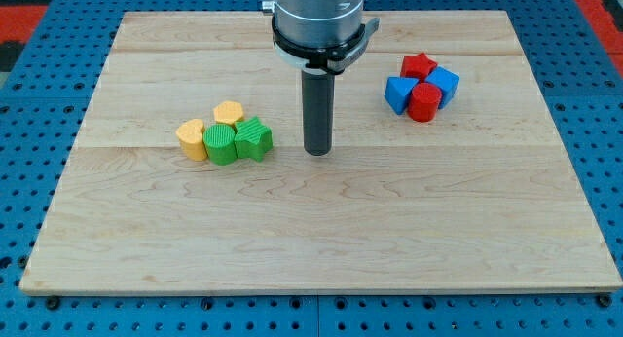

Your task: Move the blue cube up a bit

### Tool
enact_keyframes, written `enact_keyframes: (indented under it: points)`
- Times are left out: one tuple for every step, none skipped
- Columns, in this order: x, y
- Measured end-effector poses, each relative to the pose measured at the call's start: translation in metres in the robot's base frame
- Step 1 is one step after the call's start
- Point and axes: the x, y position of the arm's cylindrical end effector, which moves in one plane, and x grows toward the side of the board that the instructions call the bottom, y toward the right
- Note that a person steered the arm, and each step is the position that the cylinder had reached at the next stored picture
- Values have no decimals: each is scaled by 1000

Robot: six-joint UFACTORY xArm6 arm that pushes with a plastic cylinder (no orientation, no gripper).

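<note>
The blue cube [445, 83] lies at the view's upper right, in a tight cluster with a red star-shaped block [420, 65], a red cylinder [424, 101] and a blue triangular block [397, 93]. The cube is on the cluster's right side, touching both red blocks. My tip [317, 152] rests on the board near the middle, well to the left of and below the cluster, touching no block.
A second cluster lies left of my tip: a yellow heart-like block [192, 139], a yellow hexagon [229, 112], a green cylinder [221, 143] and a green star-like block [253, 137]. The wooden board [321, 240] sits on a blue perforated base.
</note>
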Motion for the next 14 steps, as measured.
enact_keyframes:
  points:
    - [0, 0]
    - [2, 0]
    - [3, 0]
    - [5, -5]
    - [2, 28]
    - [4, 111]
    - [3, 157]
    - [-6, 160]
    - [-18, 163]
    - [-31, 186]
    - [-50, 195]
    - [-72, 198]
    - [-88, 195]
    - [-97, 191]
